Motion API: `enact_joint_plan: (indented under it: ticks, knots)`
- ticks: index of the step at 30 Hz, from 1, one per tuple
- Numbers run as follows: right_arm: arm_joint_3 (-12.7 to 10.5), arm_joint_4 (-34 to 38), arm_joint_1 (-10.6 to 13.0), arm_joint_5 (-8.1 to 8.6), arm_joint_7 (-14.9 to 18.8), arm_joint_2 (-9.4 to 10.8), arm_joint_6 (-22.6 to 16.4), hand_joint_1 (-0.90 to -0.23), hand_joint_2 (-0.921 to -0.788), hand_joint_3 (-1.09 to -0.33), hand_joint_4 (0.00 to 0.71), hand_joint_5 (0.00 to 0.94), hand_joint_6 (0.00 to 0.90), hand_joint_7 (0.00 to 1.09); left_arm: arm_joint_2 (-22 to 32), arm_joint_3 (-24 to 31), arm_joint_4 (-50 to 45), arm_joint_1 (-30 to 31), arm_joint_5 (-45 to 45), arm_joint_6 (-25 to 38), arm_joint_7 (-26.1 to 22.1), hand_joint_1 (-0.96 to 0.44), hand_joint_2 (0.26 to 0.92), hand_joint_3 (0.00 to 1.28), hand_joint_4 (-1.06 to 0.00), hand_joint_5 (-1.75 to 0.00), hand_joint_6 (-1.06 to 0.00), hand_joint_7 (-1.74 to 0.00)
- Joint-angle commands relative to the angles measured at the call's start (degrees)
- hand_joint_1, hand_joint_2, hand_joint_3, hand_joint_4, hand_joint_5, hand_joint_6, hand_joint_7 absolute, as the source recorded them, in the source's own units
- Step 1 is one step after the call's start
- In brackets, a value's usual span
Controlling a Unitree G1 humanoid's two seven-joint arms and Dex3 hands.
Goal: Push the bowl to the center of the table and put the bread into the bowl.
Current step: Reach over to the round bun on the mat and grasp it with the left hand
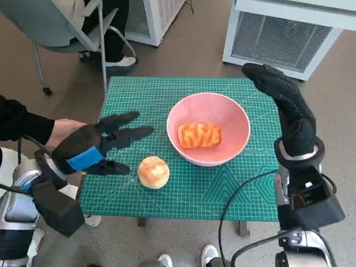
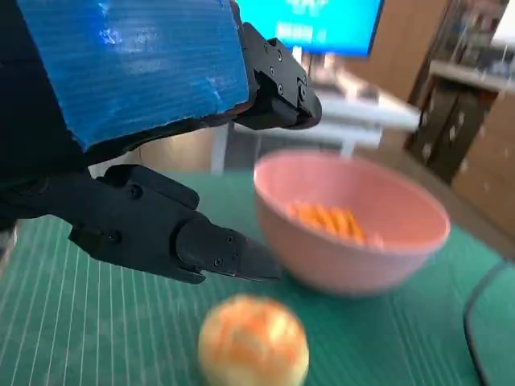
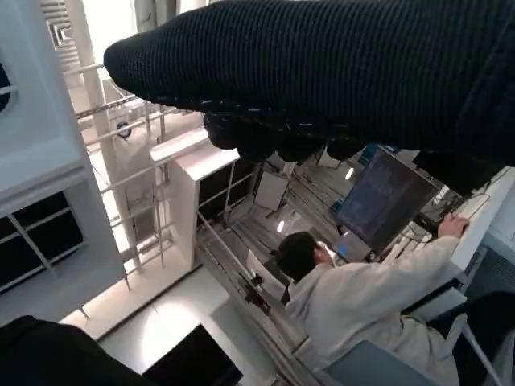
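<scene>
Two pieces of bread show on the counter [image 1: 233, 194], which is covered by a green cutting mat: an orange-streaked slice [image 1: 199, 135] lies inside the pink bowl [image 1: 233, 114], and a round bun [image 1: 153, 172] sits on the mat just beside the bowl's rim, on the side nearer the robot and toward its left. The bowl stands near the middle of the counter. The left robot hand [image 1: 97, 147], blue tape across its back, hovers over the mat beside the bowl and close to the bun, its fingers [image 1: 130, 133] spread apart and pointing toward the bowl, with nothing between them; the left wrist view shows the same fingers [image 2: 217, 249] parted above the bun [image 2: 253, 342] with the bowl [image 2: 354, 257] just behind it. The right robot hand [image 1: 283, 97], in its black glove, is raised off to the right of the bowl, fingers extended and holding nothing. A person's hand [image 1: 61, 130] lies just behind the left robot hand, away from the bowl. In the right wrist view a person [image 3: 362, 297] in a pale coat sits at a screen.
</scene>
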Motion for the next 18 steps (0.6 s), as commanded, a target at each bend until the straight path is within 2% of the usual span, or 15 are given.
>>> enact_joint_plan:
  ticks: [1,13,18]
  knots:
    - [0.29,0.8,0.28,1.04,1.18,-0.29,0.42,-0.577,-0.921,-0.783,0.253,0.0,0.067,0.47,-0.78,-2.01,2.6,-0.65,-0.5,1.22,-2.23,-0.36,0.838,0.0,-0.4,-0.01,-0.54,-0.04]
    - [0.18,0.36,0.33,1.65,2.19,-0.81,1.06,-0.581,-0.921,-0.783,0.253,0.0,0.065,0.46,-4.76,-6.87,12.63,-4.7,3.41,2.0,-2.59,-0.32,0.819,0.0,-0.39,0.0,-0.52,-0.01]
    - [-0.09,0.07,0.5,1.35,2.17,-1.06,1.15,-0.581,-0.921,-0.783,0.253,0.0,0.066,0.46,-6.33,-8.62,16.86,-6.6,5.12,2.59,-2.37,-0.28,0.81,0.0,-0.38,0.0,-0.52,0.0]
